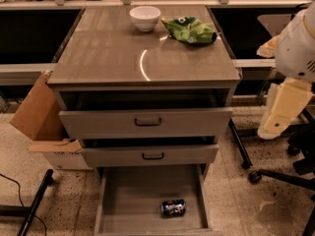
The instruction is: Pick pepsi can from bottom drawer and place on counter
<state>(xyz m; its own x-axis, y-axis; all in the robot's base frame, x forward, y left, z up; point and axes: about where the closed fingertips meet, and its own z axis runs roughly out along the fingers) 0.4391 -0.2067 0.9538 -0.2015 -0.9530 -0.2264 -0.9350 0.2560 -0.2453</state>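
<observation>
The pepsi can (173, 207), dark blue with silver ends, lies on its side in the open bottom drawer (125, 200), right of the middle and near the front. The counter (113, 53) is the glossy grey-brown top of the cabinet. My arm's white and cream parts hang at the right edge of the view, and the gripper (283, 111) is beside the cabinet at the height of the top drawer, well above and to the right of the can. It holds nothing that I can see.
A white bowl (145, 17) and a green chip bag (189, 30) sit at the back of the counter. The two upper drawers (147, 122) are slightly open. A cardboard box (42, 119) stands left, and chair legs with casters (253, 176) are at the right.
</observation>
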